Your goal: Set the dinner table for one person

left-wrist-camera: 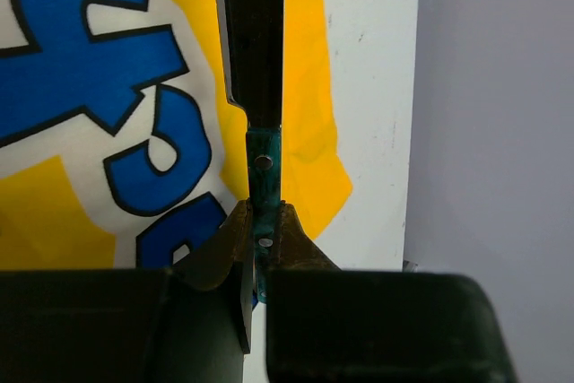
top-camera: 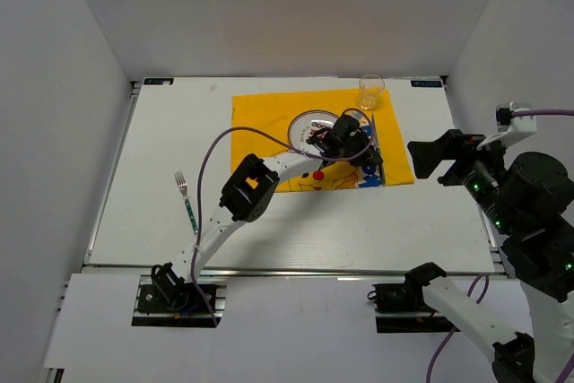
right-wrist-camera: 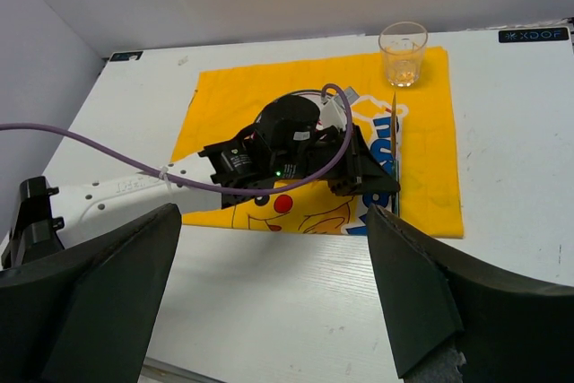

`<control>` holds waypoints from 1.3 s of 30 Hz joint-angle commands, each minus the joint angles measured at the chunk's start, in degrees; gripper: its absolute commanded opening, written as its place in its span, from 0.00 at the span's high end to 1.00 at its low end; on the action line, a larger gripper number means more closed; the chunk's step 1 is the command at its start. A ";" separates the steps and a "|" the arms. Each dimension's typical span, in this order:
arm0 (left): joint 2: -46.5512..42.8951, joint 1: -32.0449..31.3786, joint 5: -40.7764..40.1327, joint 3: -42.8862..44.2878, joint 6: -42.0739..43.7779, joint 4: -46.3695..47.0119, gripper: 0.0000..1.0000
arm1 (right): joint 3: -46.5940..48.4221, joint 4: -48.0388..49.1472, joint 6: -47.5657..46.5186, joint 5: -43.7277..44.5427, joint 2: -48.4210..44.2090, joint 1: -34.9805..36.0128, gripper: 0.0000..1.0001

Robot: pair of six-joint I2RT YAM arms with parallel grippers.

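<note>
okay, overhead view: the large white rectangular dinner table (top-camera: 161, 132) with a metal rail fills the middle of the frame. a yellow cartoon-print cloth (top-camera: 260, 114) lies at its upper centre. a clear drinking glass (top-camera: 371, 90) stands at the cloth's upper right corner, and a round white-rimmed plate (top-camera: 300, 123) sits mid-cloth. at centre left, on bare tabletop well apart from the cloth, lies a metal fork (top-camera: 185, 199) with a teal handle.

the left arm (top-camera: 247, 190) is in my way here. its wrist covers the plate's right side from above, and in the right wrist view it blocks most of the plate, so i can't make out what's on it.

the left arm rises from the lower left, elbow bent mid-table, forearm slanting up-right over the cloth. the left gripper (left-wrist-camera: 262, 226) is pinched onto the teal handle of a table knife (left-wrist-camera: 263, 163) near the cloth's right edge. the dark blade runs off the top of the left wrist frame, and i can't tell whether it touches the cloth. the right gripper (right-wrist-camera: 272, 217) hangs at the frame's right, fingers spread wide, nothing between them.
</note>
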 commanded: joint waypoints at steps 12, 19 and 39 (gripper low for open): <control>-0.29 0.19 -0.89 2.39 2.25 0.64 0.93 | -1.01 2.52 -1.41 0.27 -1.18 0.59 0.11; 0.59 0.19 -1.15 2.39 1.81 1.43 0.80 | -1.27 2.34 -1.59 0.45 -1.44 0.85 0.11; 0.68 0.19 -2.20 2.92 1.90 1.00 0.47 | -2.50 3.04 -2.03 1.94 -2.15 2.26 0.11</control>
